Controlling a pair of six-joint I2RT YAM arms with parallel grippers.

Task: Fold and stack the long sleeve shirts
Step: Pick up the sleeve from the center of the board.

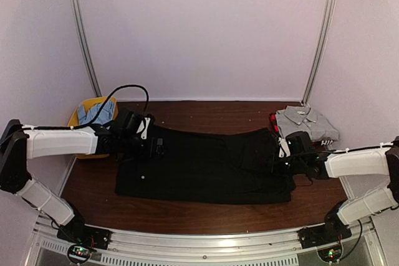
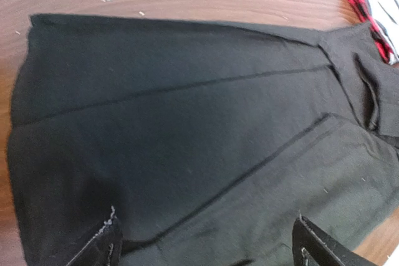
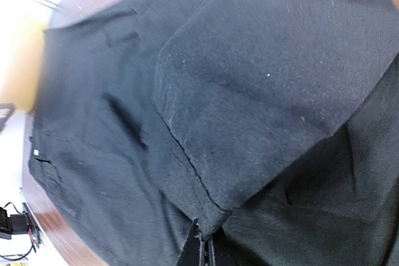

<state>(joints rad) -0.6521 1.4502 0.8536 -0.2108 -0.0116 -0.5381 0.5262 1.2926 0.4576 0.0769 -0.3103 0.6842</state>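
Note:
The black shirt point(image 1: 206, 166) lies spread across the middle of the table, its long side running left to right. It fills the left wrist view point(image 2: 187, 123) and the right wrist view point(image 3: 262, 79). My left gripper point(image 1: 151, 146) hovers over its left end, open and empty, with the fingertips point(image 2: 105, 244) wide apart over the cloth. My right gripper point(image 1: 284, 154) is at the shirt's right end, shut on a corner of a folded-over flap point(image 3: 206, 241). The grey shirt point(image 1: 307, 123) lies folded at the back right.
A yellow basket point(image 1: 80, 116) holding blue cloth stands at the back left, just behind my left arm. A red and black item point(image 1: 273, 123) lies against the grey shirt and shows in the left wrist view point(image 2: 368, 10). Bare wood table point(image 1: 206, 113) behind the black shirt.

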